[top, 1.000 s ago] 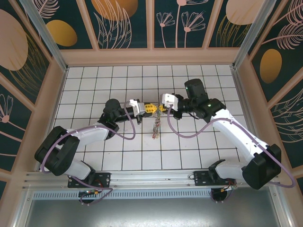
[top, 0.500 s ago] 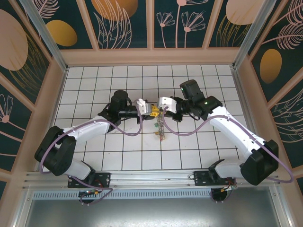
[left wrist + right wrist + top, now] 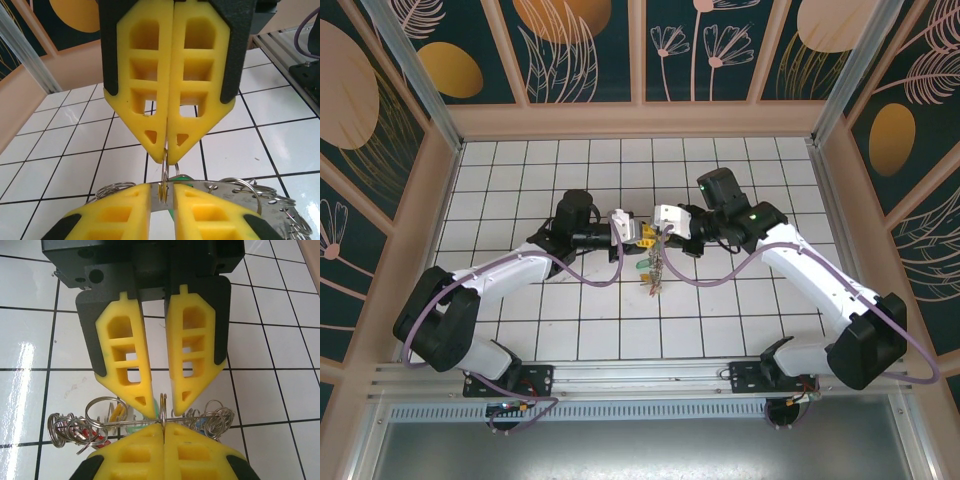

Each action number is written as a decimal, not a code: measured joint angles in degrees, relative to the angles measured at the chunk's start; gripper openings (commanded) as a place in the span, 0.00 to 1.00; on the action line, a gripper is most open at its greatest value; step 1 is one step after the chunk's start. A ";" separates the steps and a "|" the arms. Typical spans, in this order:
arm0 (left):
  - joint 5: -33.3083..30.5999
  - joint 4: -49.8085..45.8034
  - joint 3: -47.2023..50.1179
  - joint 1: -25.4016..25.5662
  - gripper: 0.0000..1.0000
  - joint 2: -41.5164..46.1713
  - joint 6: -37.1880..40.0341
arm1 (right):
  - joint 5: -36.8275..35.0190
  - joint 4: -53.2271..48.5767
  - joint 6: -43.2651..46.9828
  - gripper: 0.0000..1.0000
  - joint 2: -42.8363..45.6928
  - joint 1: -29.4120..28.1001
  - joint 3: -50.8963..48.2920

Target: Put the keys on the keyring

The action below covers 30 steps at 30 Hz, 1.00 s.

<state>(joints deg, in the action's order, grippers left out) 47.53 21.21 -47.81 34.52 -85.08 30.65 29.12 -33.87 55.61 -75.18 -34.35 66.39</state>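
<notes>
My two grippers meet tip to tip above the middle of the tiled floor. The right gripper is shut on a small split ring that stands on edge. The left gripper is open a little, one finger on each side of that ring without touching it. Just behind the ring runs the keyring, a flat grey band seen edge-on. The keys hang below in a bunch, showing red, yellow and green tags.
White tiled floor stretches all around the bunch. Purple cables loop beside each arm. Wooden walls close in the back and both sides. The metal rail with the arm bases lies at the near edge.
The left gripper moved down and its jaws parted a little. The right gripper shifted slightly left and stayed shut. The hanging bunch swung a little to the right.
</notes>
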 measured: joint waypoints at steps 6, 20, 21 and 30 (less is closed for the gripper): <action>0.24 0.00 0.00 0.00 0.03 0.00 -0.39 | -0.48 -0.07 0.00 0.00 0.00 0.00 0.00; 3.76 15.56 4.83 0.00 0.00 -0.57 -11.67 | 7.93 4.11 -2.99 0.29 4.09 5.11 -2.82; 4.31 18.73 5.68 0.00 0.00 -1.03 -13.92 | 9.27 4.55 -3.43 0.30 5.11 6.43 -3.26; 7.56 36.13 7.96 0.00 0.00 -4.63 -26.97 | 18.36 5.57 -5.62 0.31 7.85 10.60 -5.40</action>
<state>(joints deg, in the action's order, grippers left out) 55.09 57.34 -39.86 34.52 -89.71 3.68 47.48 -28.29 50.00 -67.33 -23.75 60.99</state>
